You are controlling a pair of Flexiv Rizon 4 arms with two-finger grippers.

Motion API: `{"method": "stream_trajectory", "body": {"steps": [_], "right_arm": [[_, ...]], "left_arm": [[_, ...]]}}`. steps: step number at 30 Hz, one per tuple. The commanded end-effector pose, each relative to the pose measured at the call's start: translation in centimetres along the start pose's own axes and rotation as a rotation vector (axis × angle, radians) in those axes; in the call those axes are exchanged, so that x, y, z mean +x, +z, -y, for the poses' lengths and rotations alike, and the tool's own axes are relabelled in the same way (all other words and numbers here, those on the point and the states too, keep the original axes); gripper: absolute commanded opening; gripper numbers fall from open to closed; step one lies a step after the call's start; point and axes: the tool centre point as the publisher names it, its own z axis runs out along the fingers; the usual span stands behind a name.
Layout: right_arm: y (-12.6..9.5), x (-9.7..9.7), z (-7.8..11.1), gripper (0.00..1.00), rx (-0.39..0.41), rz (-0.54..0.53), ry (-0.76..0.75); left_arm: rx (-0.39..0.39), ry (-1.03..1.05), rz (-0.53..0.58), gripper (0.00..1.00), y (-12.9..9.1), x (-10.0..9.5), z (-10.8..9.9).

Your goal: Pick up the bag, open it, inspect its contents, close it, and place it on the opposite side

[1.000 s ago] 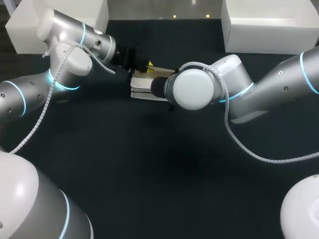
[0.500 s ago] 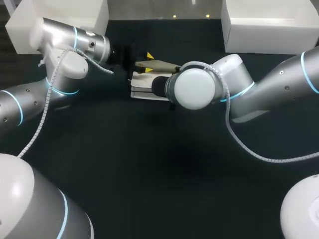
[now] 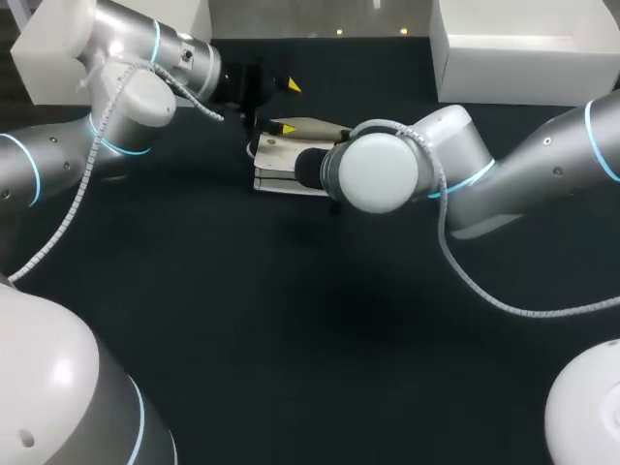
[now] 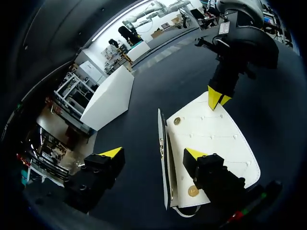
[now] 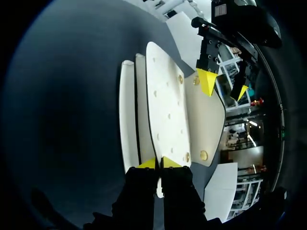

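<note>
Lying on the dark table, far middle: white bag, flap open. Right gripper clamped on the bag's near edge. Left gripper spread wide over the flap, grasping nothing.

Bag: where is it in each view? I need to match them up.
Head view: the bag lies in the upper middle, partly behind the right arm.
Left wrist view: ahead of the left tool, one panel edge between its open fingers.
Right wrist view: ahead of the right tool, which pinches its near edge.
Shared landmark: the left tool's yellow tips, seen in all three.
</note>
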Motion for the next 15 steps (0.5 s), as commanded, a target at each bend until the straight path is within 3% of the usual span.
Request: {"method": "stream_trajectory", "body": {"steps": [1,11,12,13,15], "right_arm": [[0.19,0.11,-0.01,0.00,-0.003,0.005,0.001],[0.19,0.11,-0.01,0.00,-0.003,0.005,0.001],[0.19,0.11,-0.01,0.00,-0.003,0.005,0.001],[0.19,0.11,-0.01,0.00,-0.003,0.005,0.001],[0.19,0.11,-0.01,0.00,-0.003,0.005,0.001]], "left_arm": [[-0.001,-0.009,-0.023,0.49,0.74,-0.54,-0.54],[-0.014,-0.019,-0.036,0.24,0.76,-0.14,-0.96],[-0.014,-0.019,-0.037,0.18,0.74,-0.10,-0.98],[-0.014,-0.019,-0.036,0.05,0.68,-0.04,-1.00],[-0.006,-0.013,-0.031,0.00,0.49,0.19,-0.89]]}}
